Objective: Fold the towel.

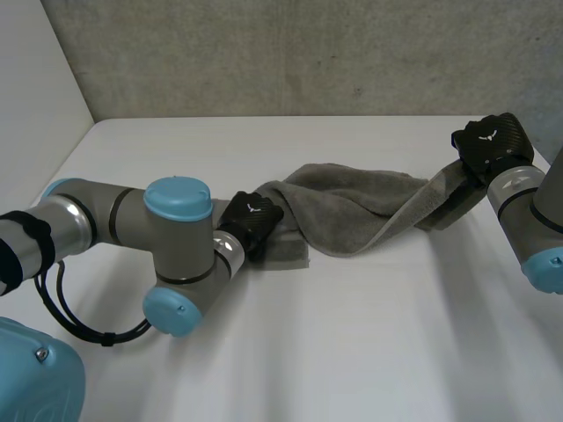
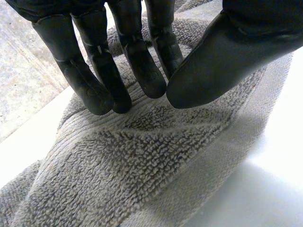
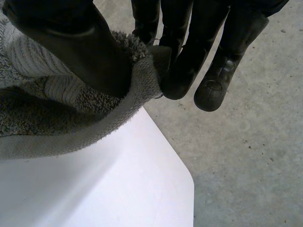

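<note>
Towel [image 1: 361,200], long axis left-right, right end in pinch of right robot hand; left robot hand [image 1: 252,221] closed over towel, not holding it.

A white table [image 1: 369,352] with a smooth, matt top takes up most of the head view. A grey concrete wall [image 1: 308,53], speckled and faintly stained, rises behind the table's far edge. Along the table's left side stands a plain white panel [image 1: 35,97], which meets the concrete wall at the table's far left corner. In the right wrist view the table's rounded corner [image 3: 142,189] stands against a grey concrete surface [image 3: 246,156] flecked with small dark spots; whether that surface is wall or floor cannot be told.
</note>
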Controlling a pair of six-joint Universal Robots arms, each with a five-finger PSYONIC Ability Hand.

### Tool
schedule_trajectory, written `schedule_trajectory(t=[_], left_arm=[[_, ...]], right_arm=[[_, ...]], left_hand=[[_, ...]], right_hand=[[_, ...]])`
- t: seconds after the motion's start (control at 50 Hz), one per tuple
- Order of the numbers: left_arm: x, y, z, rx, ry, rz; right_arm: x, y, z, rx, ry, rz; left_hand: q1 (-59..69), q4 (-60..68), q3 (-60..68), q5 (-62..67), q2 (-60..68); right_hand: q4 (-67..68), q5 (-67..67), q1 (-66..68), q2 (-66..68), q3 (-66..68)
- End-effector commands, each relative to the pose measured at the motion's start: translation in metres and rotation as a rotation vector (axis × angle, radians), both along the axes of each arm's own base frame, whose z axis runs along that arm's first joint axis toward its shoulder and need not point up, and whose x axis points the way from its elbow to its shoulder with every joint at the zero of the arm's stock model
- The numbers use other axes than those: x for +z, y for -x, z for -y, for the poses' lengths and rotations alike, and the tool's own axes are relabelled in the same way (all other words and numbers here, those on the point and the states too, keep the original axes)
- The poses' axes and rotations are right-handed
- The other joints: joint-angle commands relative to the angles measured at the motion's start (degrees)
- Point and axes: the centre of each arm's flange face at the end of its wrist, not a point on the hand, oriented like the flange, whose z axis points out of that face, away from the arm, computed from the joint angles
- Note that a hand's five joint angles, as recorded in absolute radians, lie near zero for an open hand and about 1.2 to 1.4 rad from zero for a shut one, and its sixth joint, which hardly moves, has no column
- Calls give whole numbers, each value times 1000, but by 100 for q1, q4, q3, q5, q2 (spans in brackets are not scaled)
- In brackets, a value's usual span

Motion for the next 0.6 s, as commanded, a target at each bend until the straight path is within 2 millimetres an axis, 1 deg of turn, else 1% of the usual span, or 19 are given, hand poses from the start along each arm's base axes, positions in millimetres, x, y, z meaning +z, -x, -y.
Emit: schedule_trajectory(t=[0.02,0.04,0.06,0.08,0.1,0.12,0.18,0.22,0.3,0.32,0.36,0.42,0.48,0.54,0.6], left_arm=[[8,-6,6,20,2,-3],[15,-8,8,25,10,-10],[20,-10,8,30,10,-18],[20,-10,8,30,10,-18],[26,-11,6,27,9,-30],[31,-11,4,24,12,-39],[34,-10,1,22,6,-52],[38,-6,-3,18,-5,-85],[39,0,-6,7,-11,-107],[40,4,-7,-1,-5,-114],[33,11,-6,-12,-12,-114],[29,15,-5,-18,-15,-112],[18,21,-5,-29,-57,-81],[14,23,-6,-36,-78,-67],[9,28,-11,-67,-121,-48]], right_arm=[[0,0,0,0,0,1],[0,0,0,0,0,0],[0,0,0,0,0,0],[0,0,0,0,0,0],[0,0,0,0,0,0],[0,0,0,0,0,0],[0,0,0,0,0,0],[0,0,0,0,2,-1],[0,0,0,0,0,-2],[0,0,0,0,0,-2],[0,-1,-1,3,0,-2],[0,-1,-1,3,-1,-2],[0,-1,-1,3,-1,-2],[0,-1,-1,3,0,-2],[0,0,0,0,0,-2]], left_hand=[[-439,-722,-829,-1565,-701],[-439,-722,-829,-1565,-701],[-1819,-2102,-2209,-2945,-2081],[-1832,-2115,-2223,-2959,-2095],[-3714,-3997,-4105,-4841,-3977],[-4799,-5082,-5189,-5926,-5062],[-5062,-5345,-5453,-6189,-5325],[-5397,-5680,-5788,-6524,-5660],[-5449,-5732,-5840,-6576,-5712],[-5449,-5732,-5840,-6576,-5712],[-5449,-5732,-5840,-6576,-5712],[-5416,-5698,-5806,-6542,-5678],[-4964,-5247,-5354,-6091,-5227],[-4692,-4975,-5083,-5819,-4955],[-4356,-4639,-4746,-5483,-4619]], right_hand=[[340,436,334,558,330],[340,436,334,558,330],[340,436,334,558,330],[340,436,334,558,330],[340,436,334,558,330],[340,436,334,558,330],[340,436,334,558,330],[340,436,334,558,330],[340,436,334,558,330],[340,436,334,558,330],[340,436,334,558,330],[340,436,334,558,330],[340,436,334,558,330],[340,436,334,558,330],[340,436,334,558,330]])
